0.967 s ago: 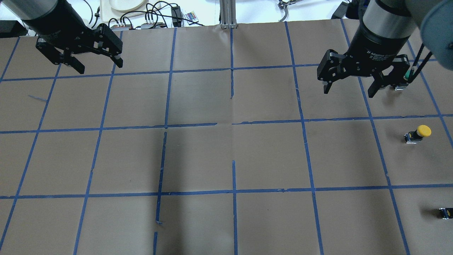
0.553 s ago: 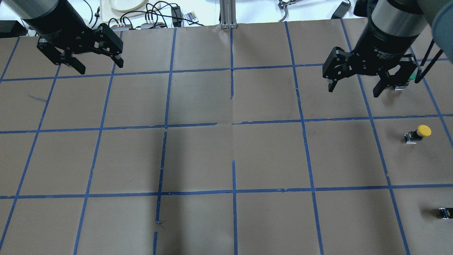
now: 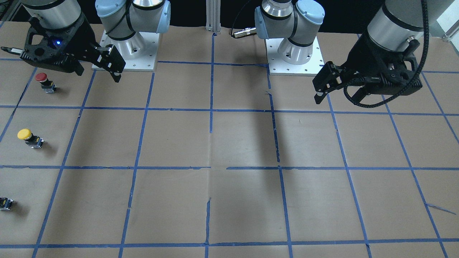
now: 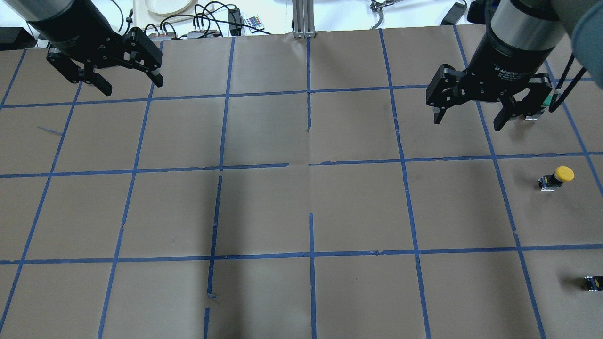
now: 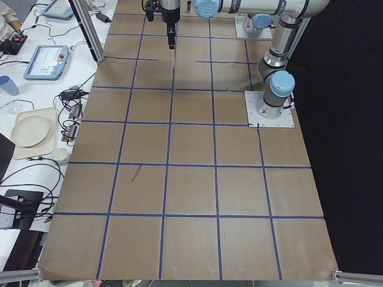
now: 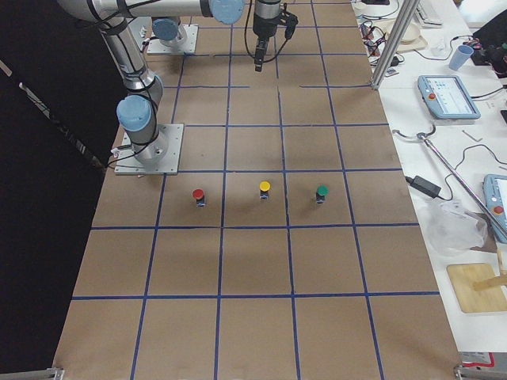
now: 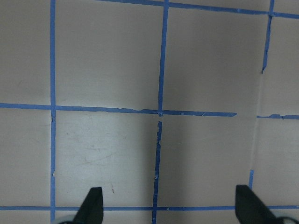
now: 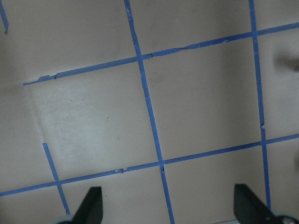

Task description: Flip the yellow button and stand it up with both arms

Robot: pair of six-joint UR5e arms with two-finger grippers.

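Beside right fingers [image 4: 503,117], green button [image 4: 546,100] half-hidden

Brown paper tabletop [image 5: 191,251] w/ a blue tape grid takes up most of the shot. The left arm [image 5: 282,51] is the big near one, its base plate [image 5: 286,119] at ~2 o'clock. It runs up n then across the top edge. The left gripper [image 5: 171,37] hangs at 12, pointing down, can't tell from here how wide the jaws are tbh. The right arm [image 5: 261,21] only shows its base, further back at 1. White side bench at 9-10 has a beige plate [image 5: 31,130], a teach pendant [image 5: 45,61], and some cables [image 5: 70,94]. Lil stray tape scrap [image 5: 136,173] at 8.
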